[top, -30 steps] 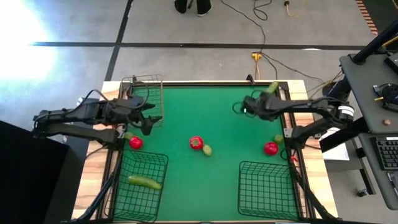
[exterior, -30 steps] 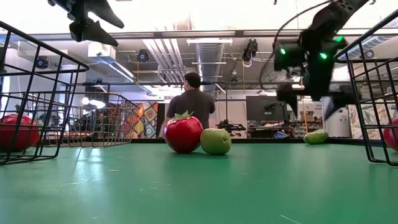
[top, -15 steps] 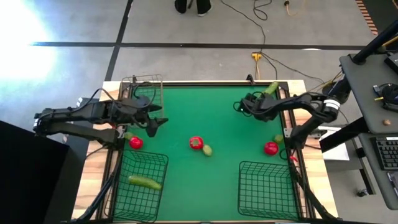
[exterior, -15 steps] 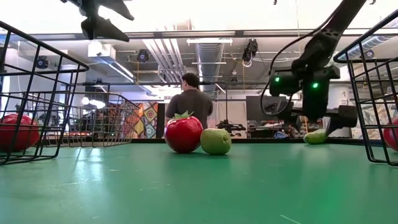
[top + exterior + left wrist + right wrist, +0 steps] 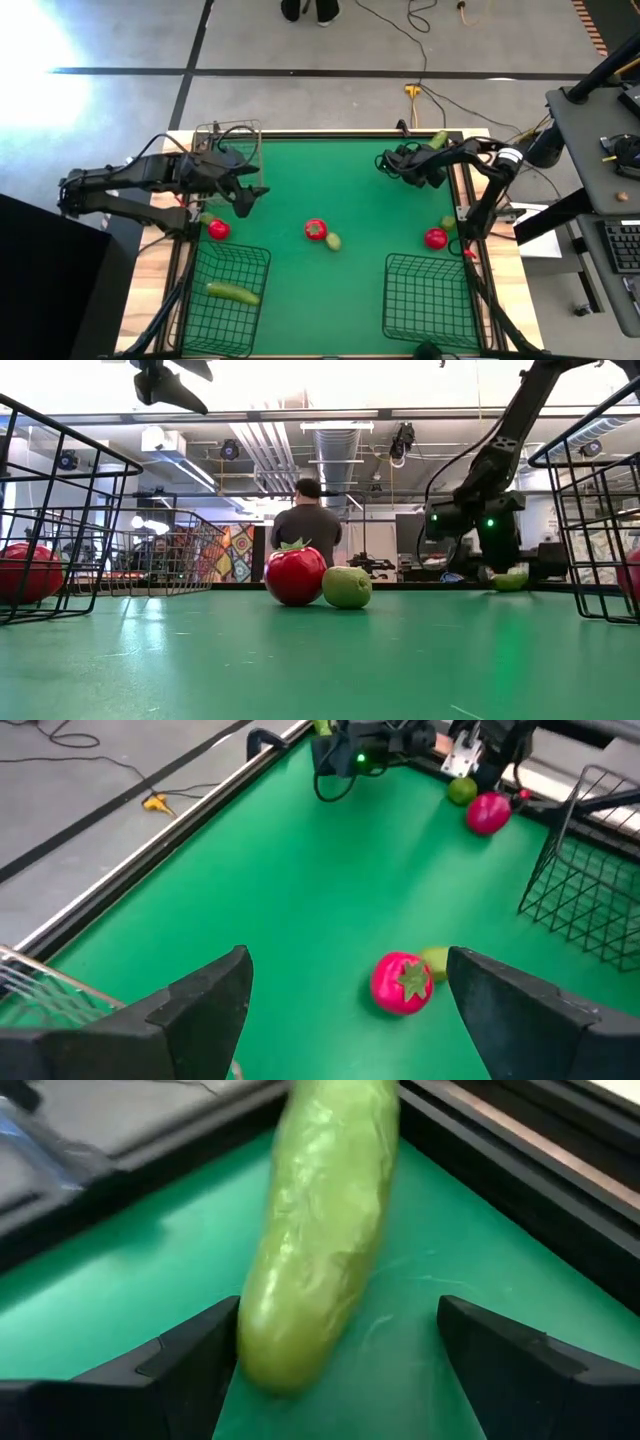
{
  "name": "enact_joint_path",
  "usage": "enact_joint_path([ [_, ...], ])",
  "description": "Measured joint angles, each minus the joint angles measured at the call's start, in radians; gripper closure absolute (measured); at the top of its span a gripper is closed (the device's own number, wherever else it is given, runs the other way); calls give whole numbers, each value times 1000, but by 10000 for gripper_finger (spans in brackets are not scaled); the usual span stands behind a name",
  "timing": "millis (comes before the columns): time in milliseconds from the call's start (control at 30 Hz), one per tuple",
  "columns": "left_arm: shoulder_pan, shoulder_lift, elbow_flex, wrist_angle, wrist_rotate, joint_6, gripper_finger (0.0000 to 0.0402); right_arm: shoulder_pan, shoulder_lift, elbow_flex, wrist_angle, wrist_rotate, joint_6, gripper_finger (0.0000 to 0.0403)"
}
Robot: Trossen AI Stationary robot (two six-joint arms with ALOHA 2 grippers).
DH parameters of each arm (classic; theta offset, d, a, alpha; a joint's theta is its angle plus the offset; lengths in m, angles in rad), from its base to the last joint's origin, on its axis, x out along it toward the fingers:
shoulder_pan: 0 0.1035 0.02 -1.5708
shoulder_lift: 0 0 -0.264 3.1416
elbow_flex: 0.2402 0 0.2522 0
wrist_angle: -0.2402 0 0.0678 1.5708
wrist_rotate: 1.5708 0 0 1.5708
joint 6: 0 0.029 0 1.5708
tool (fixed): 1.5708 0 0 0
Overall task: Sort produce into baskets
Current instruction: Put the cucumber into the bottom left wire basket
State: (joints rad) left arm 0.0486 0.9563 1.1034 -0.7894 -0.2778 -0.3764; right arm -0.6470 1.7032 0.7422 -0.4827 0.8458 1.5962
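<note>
I see the cucumber (image 5: pixel 318 1230) lying between my right gripper (image 5: pixel 335 1355)'s wide-open, empty fingers, nearer one finger. The high view shows it at the table (image 5: pixel 350 190)'s far right corner; my left gripper (image 5: pixel 345 990) hangs open, empty.

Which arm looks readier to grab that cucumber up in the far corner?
The right one. Its gripper is down at the far right corner, open fingers either side of the cucumber. The left gripper hangs open across the table, by the narrow basket.

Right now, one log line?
right claw: open, at cucumber, far corner | left claw: open, above mat | tomato: mid-table
</note>
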Motion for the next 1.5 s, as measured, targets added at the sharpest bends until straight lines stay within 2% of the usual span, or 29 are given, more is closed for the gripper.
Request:
enact_joint_path([
  [167,0,36,67,-83,-3,20,87,-9,27,2,-3,4,17,105],
  [333,1,54,101,-131,-19,32,87,-12,30,1,3,11,-13,167],
  [533,1,33,84,-132,-17,26,87,-4,18,1,7,-1,-78,251],
  [700,-1,-3,29,-132,51,-35,87,36,-42,-2,-32,-37,-125,295],
  [900,-29,-49,-33,-102,91,-89,87,143,-140,1,-40,-74,-213,293],
  [1067,-75,-41,-40,-66,57,-3,87,298,-181,53,-25,-153,-387,297],
  [1167,-95,-23,-50,-25,51,77,87,373,-176,99,-10,-262,-580,297],
  [1333,-141,12,-68,149,52,238,87,428,-124,174,-4,-481,-851,293],
  [1433,-162,42,-80,264,52,335,86,448,-93,229,0,-563,-974,293],
  [1500,-169,66,-84,317,55,373,86,467,-69,269,-3,-581,-1074,293],
])
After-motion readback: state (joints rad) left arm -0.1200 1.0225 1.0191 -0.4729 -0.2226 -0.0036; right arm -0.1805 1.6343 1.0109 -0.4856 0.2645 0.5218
